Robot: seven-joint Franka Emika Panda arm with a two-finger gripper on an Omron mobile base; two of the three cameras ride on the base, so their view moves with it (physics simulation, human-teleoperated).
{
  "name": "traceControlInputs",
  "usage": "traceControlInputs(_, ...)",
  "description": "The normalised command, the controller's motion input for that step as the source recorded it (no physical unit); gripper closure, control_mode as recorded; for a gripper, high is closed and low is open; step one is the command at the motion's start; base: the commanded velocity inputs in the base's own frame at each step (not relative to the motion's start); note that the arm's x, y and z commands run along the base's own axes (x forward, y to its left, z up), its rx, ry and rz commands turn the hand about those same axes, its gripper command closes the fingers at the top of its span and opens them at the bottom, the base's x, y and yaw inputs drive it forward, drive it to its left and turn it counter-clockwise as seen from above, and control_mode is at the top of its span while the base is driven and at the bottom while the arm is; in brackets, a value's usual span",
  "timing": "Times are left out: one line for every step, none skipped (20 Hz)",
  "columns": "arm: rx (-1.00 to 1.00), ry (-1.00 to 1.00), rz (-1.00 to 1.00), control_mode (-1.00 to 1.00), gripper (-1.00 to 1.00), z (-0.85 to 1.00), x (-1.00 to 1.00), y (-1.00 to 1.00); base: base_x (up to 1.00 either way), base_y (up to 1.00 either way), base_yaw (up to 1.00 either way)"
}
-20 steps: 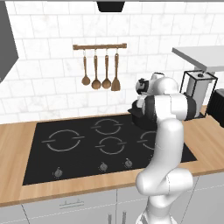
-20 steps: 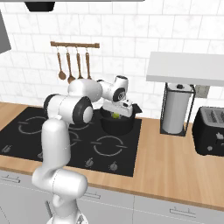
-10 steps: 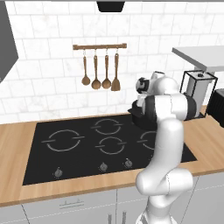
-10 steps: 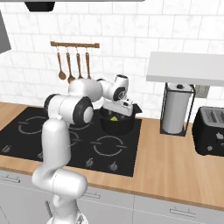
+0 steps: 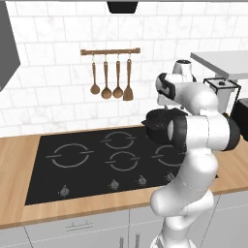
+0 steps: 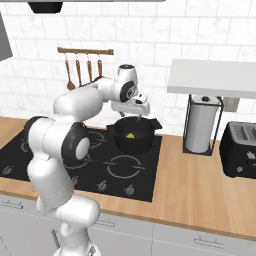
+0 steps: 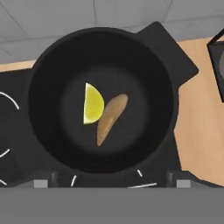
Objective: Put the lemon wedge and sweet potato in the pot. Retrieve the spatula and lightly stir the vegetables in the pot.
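Observation:
The black pot (image 7: 151, 72) stands on the back right burner, also seen in the right base view (image 6: 131, 145) and, half behind my arm, in the left base view (image 5: 153, 127). On its floor the yellow lemon wedge (image 7: 93, 104) lies touching the brown sweet potato (image 7: 112, 118). From the right base view the wedge (image 6: 131, 135) shows as a small yellow spot. My gripper (image 7: 112, 183) hangs straight above the pot (image 6: 135, 113), open, with nothing between its fingertips (image 7: 41, 183). The spatula hangs on the wall rail.
A rail with wooden spoons and a turner (image 5: 111, 80) hangs on the tiled wall behind the black cooktop (image 5: 82, 167). Right of the pot stand a white canister in a wire frame (image 6: 201, 125) under a shelf (image 6: 215, 77), and a dark toaster (image 6: 241, 150).
The jaws have spread wide over the pot. The arm has moved up.

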Motion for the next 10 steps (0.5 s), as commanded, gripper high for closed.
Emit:
traceControlInputs(-0.2,-0.32,0.0,-1.0,-1.0,1.0,-1.0,0.53,0.0,0.0,0.0)
traceControlInputs(-0.16,-0.35,0.0,-1.0,-1.0,0.96,-1.0,0.68,0.0,0.0,0.0)
traceControlInputs(-0.11,-0.31,0.0,-1.0,-1.0,0.97,-1.0,0.71,0.0,0.0,0.0)
traceControlInputs(-0.08,-0.3,0.0,-1.0,-1.0,0.91,-1.0,0.75,0.0,0.0,0.0)
traceControlInputs(-0.03,-0.27,0.0,-1.0,-1.0,0.94,-1.0,0.69,0.0,0.0,0.0)
traceControlInputs(0.0,-0.25,0.0,-1.0,-1.0,0.91,-1.0,0.63,0.0,0.0,0.0)
traceControlInputs(0.0,-0.23,0.0,-1.0,-1.0,0.89,-1.0,0.55,0.0,0.0,0.0)
traceControlInputs(0.0,-0.23,0.01,-1.0,-1.0,0.81,-1.0,0.61,0.0,0.0,0.0)
traceControlInputs(0.0,-0.22,0.03,-1.0,-1.0,0.81,-1.0,0.58,0.0,0.0,0.0)
traceControlInputs(0.0,-0.23,0.04,-1.0,-1.0,0.79,-1.0,0.54,0.0,0.0,0.0)
